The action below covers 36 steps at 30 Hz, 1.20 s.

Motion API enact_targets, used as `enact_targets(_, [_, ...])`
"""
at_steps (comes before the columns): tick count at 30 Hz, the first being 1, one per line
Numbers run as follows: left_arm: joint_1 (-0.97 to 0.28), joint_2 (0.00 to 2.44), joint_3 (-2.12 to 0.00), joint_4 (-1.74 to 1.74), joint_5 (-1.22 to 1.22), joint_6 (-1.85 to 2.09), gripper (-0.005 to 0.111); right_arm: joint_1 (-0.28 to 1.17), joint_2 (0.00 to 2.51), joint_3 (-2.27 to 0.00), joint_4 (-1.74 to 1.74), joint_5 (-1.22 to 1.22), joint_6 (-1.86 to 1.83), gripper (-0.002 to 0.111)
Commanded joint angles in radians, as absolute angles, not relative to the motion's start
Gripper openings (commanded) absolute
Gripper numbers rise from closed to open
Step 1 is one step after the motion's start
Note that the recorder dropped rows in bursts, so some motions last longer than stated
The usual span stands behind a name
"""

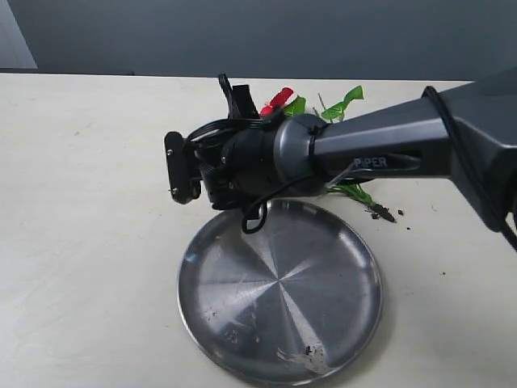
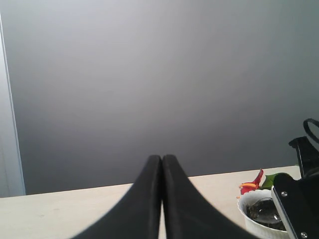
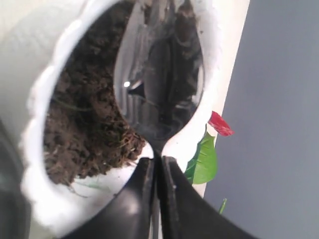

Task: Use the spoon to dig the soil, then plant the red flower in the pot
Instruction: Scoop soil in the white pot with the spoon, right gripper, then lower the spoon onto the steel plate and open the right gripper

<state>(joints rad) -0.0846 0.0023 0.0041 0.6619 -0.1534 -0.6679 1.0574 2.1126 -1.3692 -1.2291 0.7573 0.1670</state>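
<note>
The right gripper [image 3: 158, 194] has black fingers, and the spoon [image 3: 159, 74] just past their tips is shiny silver with dark reflections. Beside the spoon, the soil [image 3: 84, 129] is dark brown, speckled with pale fibres, inside the white pot [image 3: 45, 99]. Beyond the pot, the flower [image 3: 219, 124] shows red blooms and bright green leaves. The left gripper [image 2: 162, 199] is black against a grey wall [image 2: 149, 74]. The plate [image 1: 279, 295] below the right arm is silvery with radial streaks.
</note>
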Motion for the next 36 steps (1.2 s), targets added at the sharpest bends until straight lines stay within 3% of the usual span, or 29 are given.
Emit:
enact_targets(1, [-0.091,0.0,0.0,0.659,-0.157,-0.67,0.0,1.057,2.066,-1.373,-1.219,0.781,0.322,-0.001])
enact_targets(9, [-0.091,0.0,0.0,0.659,-0.157,-0.67,0.0,1.057,1.922,-1.373,-0.989,0.895,0.407,-0.001])
enact_targets(16, [-0.091,0.0,0.0,0.659,-0.157,-0.67,0.0,1.057,1.854,-1.373,-0.523,0.919,0.122,-0.001])
enact_targets(21, [-0.091,0.0,0.0,0.659,-0.157,-0.67,0.0,1.057,1.856,-1.361,-0.462,0.949,0.103,-0.001])
enact_targets(30, [-0.091,0.0,0.0,0.659,-0.157,-0.67,0.0,1.057,1.887,-1.225,-0.305,0.747,-0.01,-0.001])
enact_targets(36, [-0.091,0.0,0.0,0.659,-0.157,-0.67,0.0,1.057,1.957,-1.222,-0.309,0.739,-0.008,-0.001])
